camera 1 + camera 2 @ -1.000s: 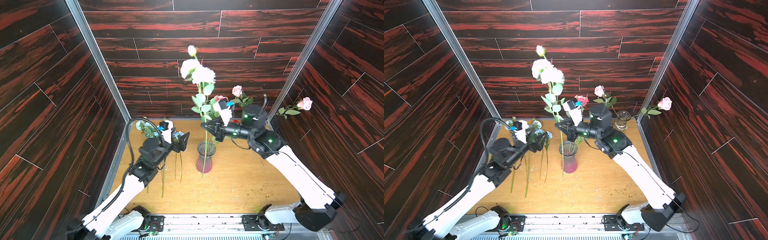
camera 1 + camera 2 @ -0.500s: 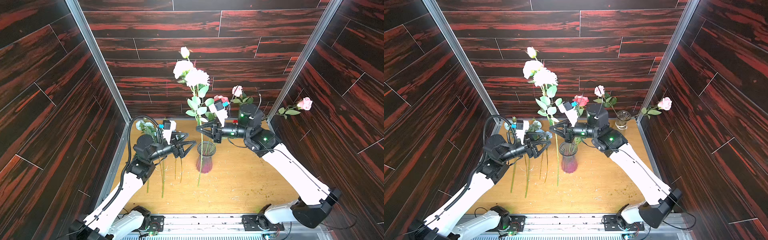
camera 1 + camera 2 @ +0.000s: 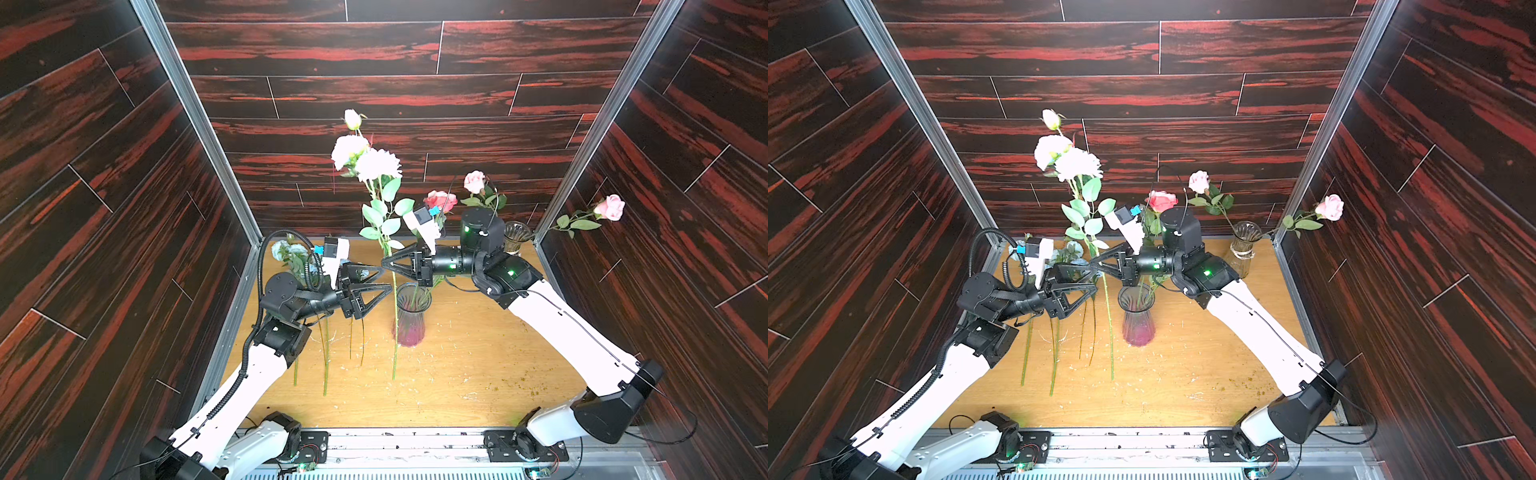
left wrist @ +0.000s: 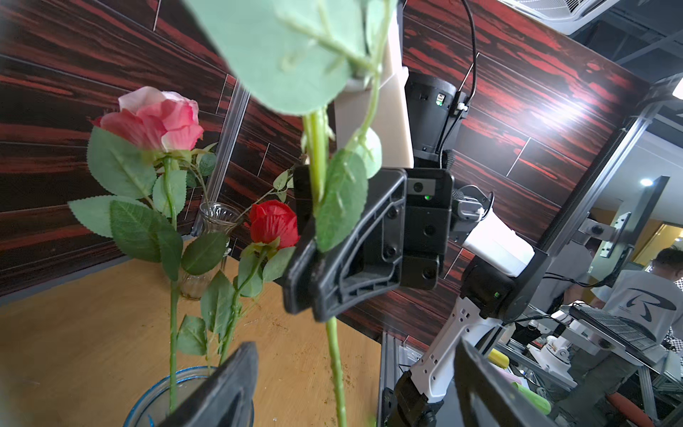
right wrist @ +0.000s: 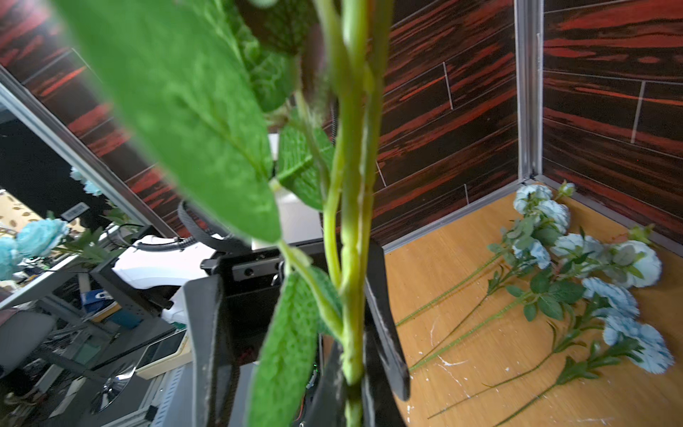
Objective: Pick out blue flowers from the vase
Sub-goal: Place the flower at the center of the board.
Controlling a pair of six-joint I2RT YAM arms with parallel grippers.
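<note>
Blue flowers (image 5: pixel 576 266) lie on the table (image 3: pixel 457 374). Our right gripper (image 3: pixel 385 262) pinches one more stem (image 3: pixel 394 361), out of the vase (image 3: pixel 409 328), not yet down; our left gripper (image 3: pixel 386 281) is spread.

From high at the front, both top views show you nearly the same steep look down onto the whole table (image 3: pixel 457 395). Your wrist views face each other at close range, sharing the upright stem (image 4: pixel 334 351).

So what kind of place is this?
Probably a robot lab booth. Two robot arms reach over a wooden table, boxed in by panel walls, with a keyboard and a person beyond.
</note>
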